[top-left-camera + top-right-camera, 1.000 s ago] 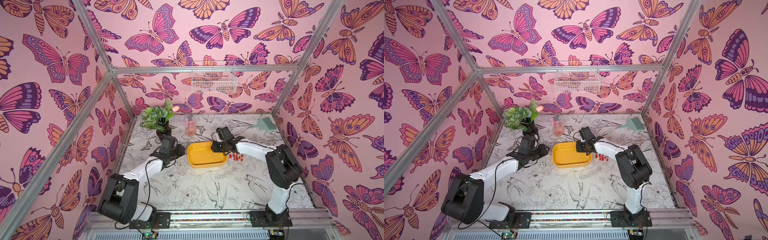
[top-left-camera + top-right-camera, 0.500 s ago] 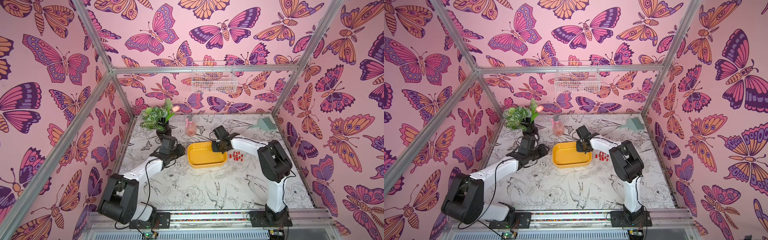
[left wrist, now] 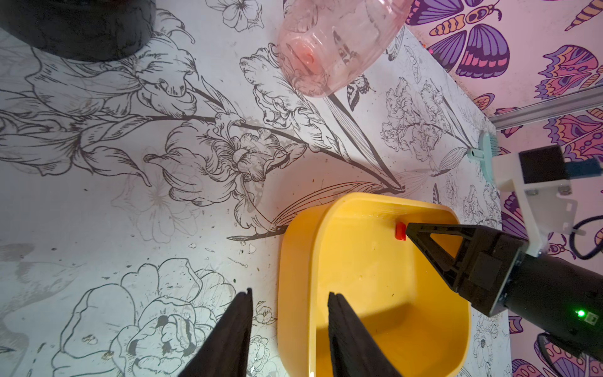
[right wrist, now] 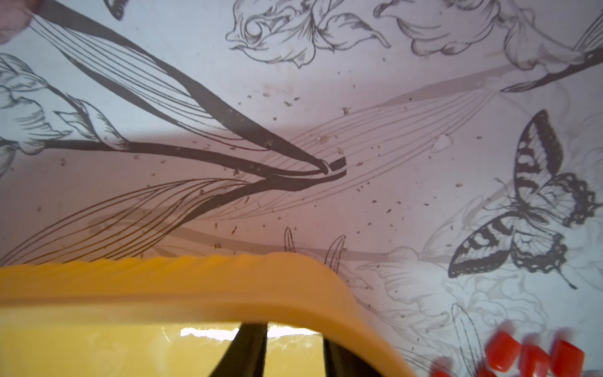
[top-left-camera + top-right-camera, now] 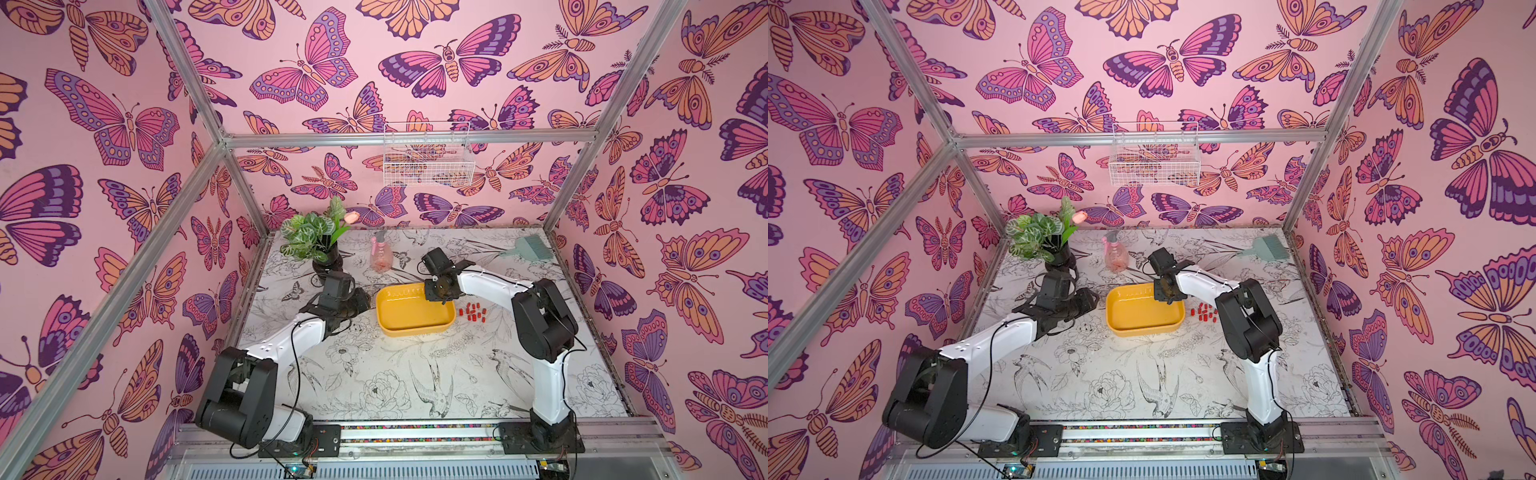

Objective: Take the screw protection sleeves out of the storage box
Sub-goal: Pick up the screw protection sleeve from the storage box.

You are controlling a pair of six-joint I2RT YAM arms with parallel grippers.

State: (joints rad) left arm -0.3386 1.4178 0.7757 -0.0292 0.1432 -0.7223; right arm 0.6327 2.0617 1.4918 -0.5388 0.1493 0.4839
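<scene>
Right end effector (image 3: 411, 230), jaws parted, is touching the lone sleeve (image 3: 400, 231) by the box (image 3: 295, 261) wall, right of centre. A skewed pinch could be flicking it away. Left end effector (image 3: 290, 292), released, is hovering beside the rim.

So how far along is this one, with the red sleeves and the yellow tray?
Nearly done. Done: a cluster of small red cylindrical sleeves lies on the floral table beside the shallow yellow plastic tray. In hand: the right tool is inside the tray, tips at one red sleeve, jaws apart, no grip visible. The left tool hovers beside the tray's rim. Left: that last visible sleeve.
</scene>
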